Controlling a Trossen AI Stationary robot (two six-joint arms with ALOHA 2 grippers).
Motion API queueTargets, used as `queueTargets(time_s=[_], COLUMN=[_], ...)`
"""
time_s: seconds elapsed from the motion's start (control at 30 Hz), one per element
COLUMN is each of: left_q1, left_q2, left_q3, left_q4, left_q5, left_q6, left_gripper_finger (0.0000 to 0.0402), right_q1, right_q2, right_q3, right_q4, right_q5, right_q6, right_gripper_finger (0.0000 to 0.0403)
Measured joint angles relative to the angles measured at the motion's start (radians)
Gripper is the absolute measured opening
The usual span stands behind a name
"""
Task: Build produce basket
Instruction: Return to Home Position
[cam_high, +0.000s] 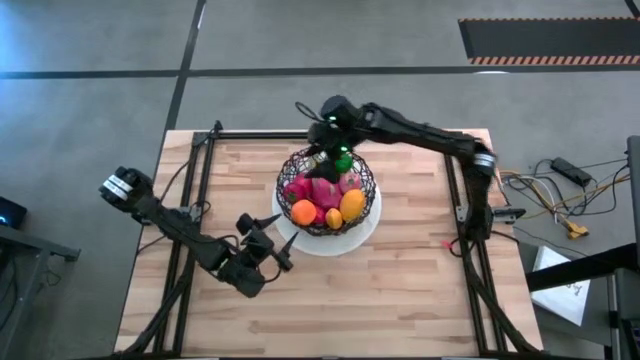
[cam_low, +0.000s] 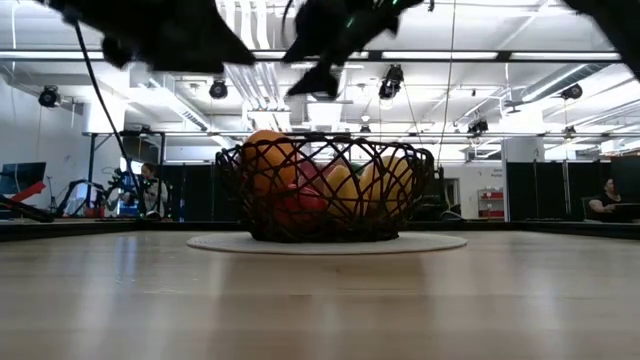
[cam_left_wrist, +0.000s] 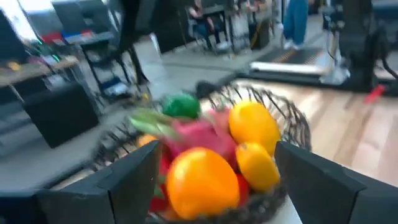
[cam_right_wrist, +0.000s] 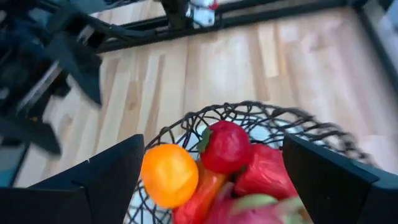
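The black wire basket (cam_high: 327, 190) stands on a flat white round plate (cam_high: 368, 228) at the table's middle. It holds the produce: an orange fruit (cam_high: 303, 212), a yellow one (cam_high: 352, 204), pink and red pieces (cam_high: 322, 188) and a green one (cam_high: 343, 160). My right gripper (cam_high: 328, 150) is open above the basket's far rim. My left gripper (cam_high: 272, 240) is open just off the plate's near left edge, pointing at the basket. The left wrist view shows the orange fruit (cam_left_wrist: 199, 183) between its fingers; the right wrist view shows a red fruit (cam_right_wrist: 227, 146) and the orange fruit (cam_right_wrist: 169, 174) in the basket.
Bare wooden table lies near and to both sides of the plate. A black metal frame (cam_high: 200, 160) runs along the table's left, far and right edges. Cables and gear (cam_high: 560, 190) lie off the table's right side. People (cam_low: 150, 185) show in the room beyond.
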Motion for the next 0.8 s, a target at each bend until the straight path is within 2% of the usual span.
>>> queueTargets(time_s=[0.17, 0.33, 0.43, 0.57, 0.8], left_q1=[-0.049, -0.058, -0.058, -0.057, -0.044], left_q2=[-0.06, -0.105, -0.106, -0.082, -0.071], left_q3=[0.023, 0.012, -0.001, -0.003, -0.002], left_q4=[0.0, 0.0, 0.001, 0.0, 0.0], left_q5=[-0.089, -0.04, 0.019, 0.025, 0.027], left_q6=[0.073, 0.069, 0.065, 0.043, 0.043], left_gripper_finger=[0.0297, 0.0297, 0.0297, 0.0297, 0.0297], right_q1=[0.055, 0.124, 0.178, 0.292, 0.526], right_q2=[-0.253, -0.524, -0.689, -0.912, -1.223], right_q3=[-0.185, -0.489, -0.695, -0.957, -1.293], right_q4=[0.004, 0.071, 0.121, 0.213, 0.36], right_q5=[0.135, 0.305, 0.402, 0.567, 0.779], right_q6=[-0.053, -0.005, 0.065, 0.217, 0.465], right_gripper_finger=[0.0363, 0.0363, 0.0363, 0.0364, 0.0364])
